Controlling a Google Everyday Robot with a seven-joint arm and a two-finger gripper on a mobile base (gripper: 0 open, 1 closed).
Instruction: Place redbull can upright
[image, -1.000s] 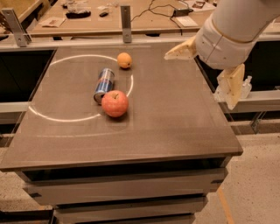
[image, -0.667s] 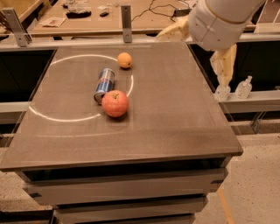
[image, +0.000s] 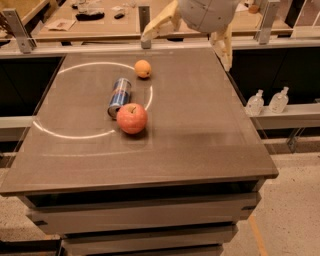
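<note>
Well apart, gripper (image: 186, 47) gapes wide; redbull can (image: 120, 94) (lying flat) sits behind apple (image: 132, 118).

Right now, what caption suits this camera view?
Slim blue-and-silver redbull can lies sideways beside a red apple; open gripper hovers over the far end of the dark table.

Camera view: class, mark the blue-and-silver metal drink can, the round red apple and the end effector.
Blue-and-silver metal drink can (image: 120, 96): camera view, mid-side of lying body.
Round red apple (image: 132, 119): camera view, front skin.
End effector (image: 186, 50): camera view, midway between open fingertips, over the far edge of the table (image: 210, 140).
</note>
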